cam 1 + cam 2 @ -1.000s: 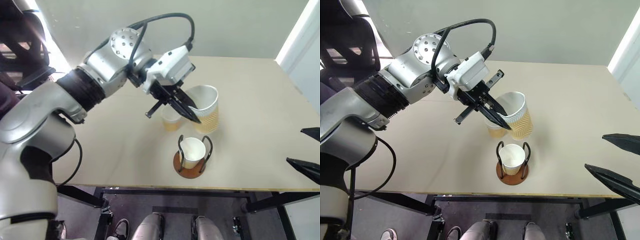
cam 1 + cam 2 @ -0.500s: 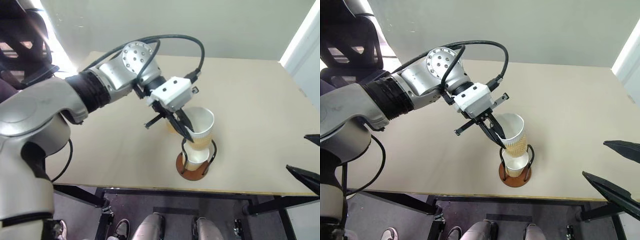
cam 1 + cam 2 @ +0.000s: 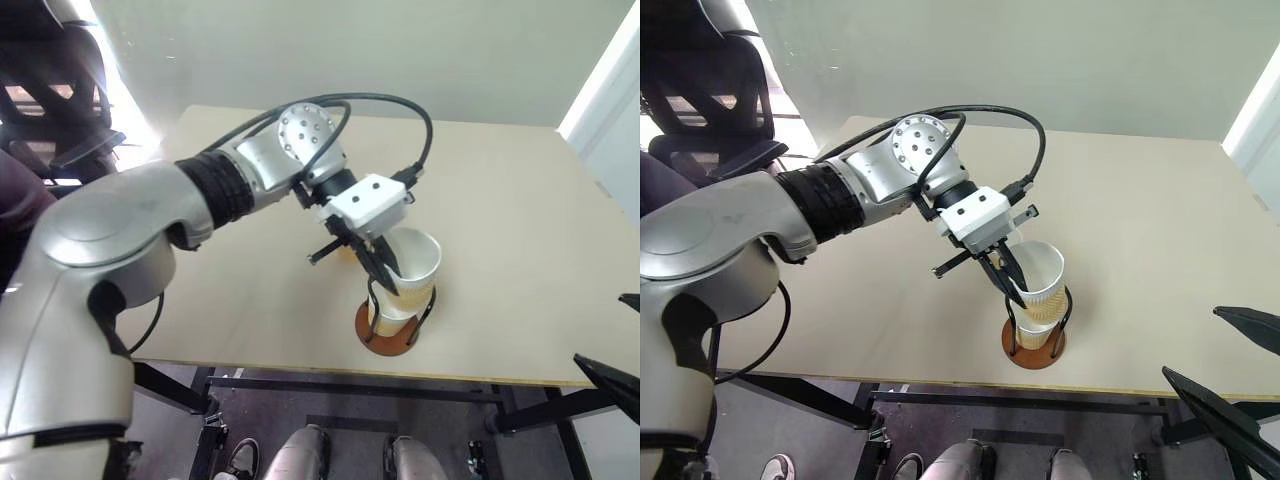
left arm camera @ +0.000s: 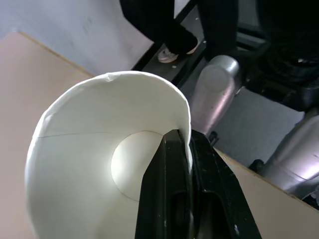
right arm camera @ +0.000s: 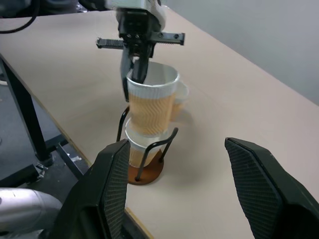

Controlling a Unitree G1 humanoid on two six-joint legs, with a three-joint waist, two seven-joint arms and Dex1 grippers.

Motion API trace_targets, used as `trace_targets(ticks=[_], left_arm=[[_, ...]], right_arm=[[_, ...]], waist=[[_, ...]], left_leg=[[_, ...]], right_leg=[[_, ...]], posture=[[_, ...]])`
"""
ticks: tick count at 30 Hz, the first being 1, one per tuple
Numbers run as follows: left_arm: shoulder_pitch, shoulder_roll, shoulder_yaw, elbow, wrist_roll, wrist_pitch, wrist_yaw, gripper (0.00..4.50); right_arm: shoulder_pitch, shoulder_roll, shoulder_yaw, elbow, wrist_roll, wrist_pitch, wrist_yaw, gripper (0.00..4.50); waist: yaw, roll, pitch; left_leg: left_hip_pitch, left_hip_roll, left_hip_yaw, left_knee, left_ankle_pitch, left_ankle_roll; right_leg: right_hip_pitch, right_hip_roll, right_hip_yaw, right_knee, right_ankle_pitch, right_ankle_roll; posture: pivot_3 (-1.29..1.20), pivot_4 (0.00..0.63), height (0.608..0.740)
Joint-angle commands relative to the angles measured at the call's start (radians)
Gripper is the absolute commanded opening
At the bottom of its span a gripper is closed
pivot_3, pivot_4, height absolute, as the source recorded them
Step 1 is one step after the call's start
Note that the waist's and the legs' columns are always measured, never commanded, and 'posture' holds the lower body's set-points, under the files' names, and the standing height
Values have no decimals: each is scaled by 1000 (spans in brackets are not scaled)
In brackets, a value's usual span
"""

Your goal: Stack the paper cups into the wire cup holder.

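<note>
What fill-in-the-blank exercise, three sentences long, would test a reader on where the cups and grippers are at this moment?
1. The left gripper pinches the rim of a white-rimmed, yellow-orange paper cup, one finger ____ the cup.
2. That cup hangs over another paper cup already seated in the ____ with the reddish-brown disc base.
3. The right gripper holds ____ between its black fingers.

Missing words: inside; wire cup holder; nothing
</note>
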Motion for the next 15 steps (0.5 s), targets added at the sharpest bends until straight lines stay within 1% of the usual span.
trace_targets(ticks=[1, 5, 15], left_arm=[[-17, -25, 15, 53, 13, -4, -29, 18], [-2, -59, 6, 95, 30, 4, -29, 18], [8, -51, 2, 73, 17, 30, -29, 18]], right_arm=[[69, 43, -44, 6, 9, -96, 33, 3093], [145, 83, -51, 6, 8, -167, 55, 3093], [259, 139, -29, 6, -18, -290, 91, 3093]], waist=[[0, -1, 0], [1, -1, 1], [5, -2, 1]], left_leg=[[0, 0, 0, 0, 0, 0], [0, 0, 1, 0, 0, 0], [-2, 0, 1, 0, -2, 2]], right_leg=[[0, 0, 0, 0, 0, 0], [0, 0, 0, 0, 0, 0], [0, 0, -1, 0, -5, 5]], posture=[[0, 150, 740], [0, 150, 740], [0, 150, 740]])
